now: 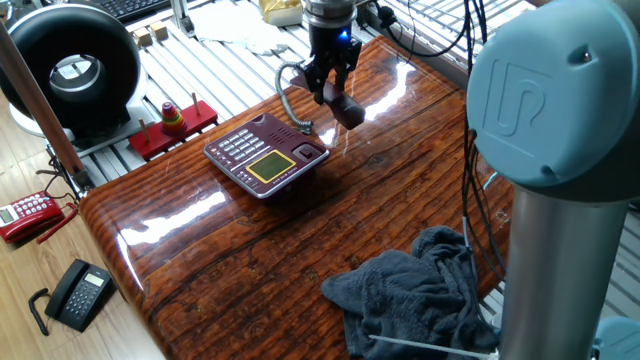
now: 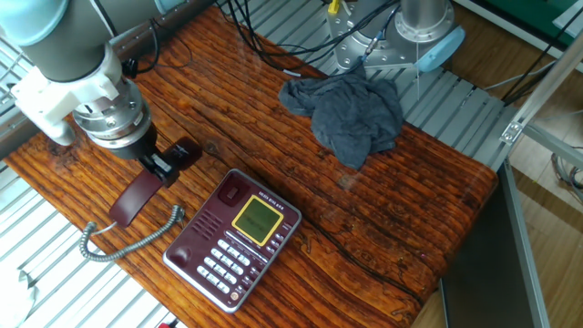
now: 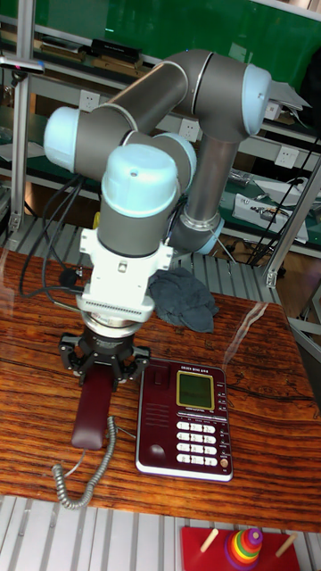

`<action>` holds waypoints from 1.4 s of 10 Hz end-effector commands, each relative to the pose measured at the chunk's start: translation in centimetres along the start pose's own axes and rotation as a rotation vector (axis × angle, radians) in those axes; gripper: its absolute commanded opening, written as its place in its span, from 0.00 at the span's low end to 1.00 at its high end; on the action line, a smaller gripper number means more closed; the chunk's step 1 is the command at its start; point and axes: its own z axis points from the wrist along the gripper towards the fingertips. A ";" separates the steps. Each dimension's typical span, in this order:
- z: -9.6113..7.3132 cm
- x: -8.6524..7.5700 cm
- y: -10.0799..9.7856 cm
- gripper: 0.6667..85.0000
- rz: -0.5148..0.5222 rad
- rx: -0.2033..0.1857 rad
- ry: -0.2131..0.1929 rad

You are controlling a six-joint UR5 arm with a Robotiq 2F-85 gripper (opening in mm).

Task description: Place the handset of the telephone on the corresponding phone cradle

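Observation:
My gripper (image 2: 160, 165) (image 1: 334, 88) (image 3: 101, 364) is shut on the middle of the dark maroon handset (image 2: 135, 195) (image 1: 347, 109) (image 3: 92, 412). It holds the handset tilted, just above the wooden table and beside the telephone. The grey coiled cord (image 2: 123, 244) (image 3: 86, 475) trails from the handset's lower end. The maroon telephone (image 2: 234, 239) (image 1: 266, 155) (image 3: 187, 419) lies flat, showing a yellowish screen and light keys. Its cradle (image 2: 209, 219) (image 3: 157, 412) is the bare strip on the side facing the handset.
A grey cloth (image 2: 346, 114) (image 1: 420, 290) is bunched on the table near the arm's base. A red phone (image 1: 30, 215) and a black phone (image 1: 80, 293) lie on the floor. A red-based ring toy (image 1: 172, 125) stands off the table's edge.

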 end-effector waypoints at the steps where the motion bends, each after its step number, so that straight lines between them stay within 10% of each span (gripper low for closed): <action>1: -0.5 0.2 1.7 0.40 0.027 -0.001 -0.002; 14: -0.9 0.7 6.8 0.36 0.084 -0.014 -0.006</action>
